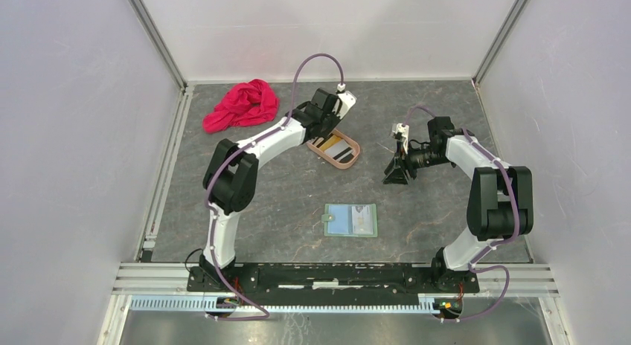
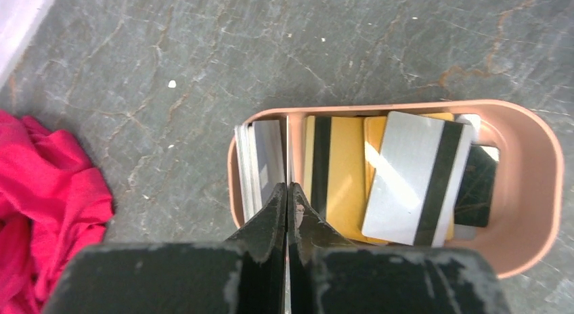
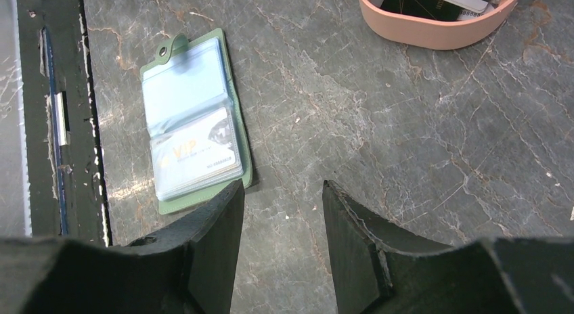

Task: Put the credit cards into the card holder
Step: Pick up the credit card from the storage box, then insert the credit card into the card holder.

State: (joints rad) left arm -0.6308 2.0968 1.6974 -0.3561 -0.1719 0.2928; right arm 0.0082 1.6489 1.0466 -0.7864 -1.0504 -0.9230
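Note:
The credit cards lie in a pinkish-tan oval tray (image 2: 541, 192): gold ones (image 2: 342, 178), a grey one with a dark stripe (image 2: 413, 178), and a stack of white ones (image 2: 260, 162) standing on edge at the left. My left gripper (image 2: 288, 187) is over the tray (image 1: 356, 153), shut on a thin white card seen edge-on beside the divider. The card holder (image 1: 351, 219) lies open, sage green outside and light blue inside, with one white card (image 3: 196, 151) in a pocket. My right gripper (image 3: 283, 185) is open and empty above the table, to the right of the holder (image 3: 193, 124).
A red cloth (image 1: 242, 105) lies at the back left, also at the left edge of the left wrist view (image 2: 40, 206). The tray's near end shows at the top of the right wrist view (image 3: 433, 33). The black base rail (image 3: 61, 111) runs beside the holder.

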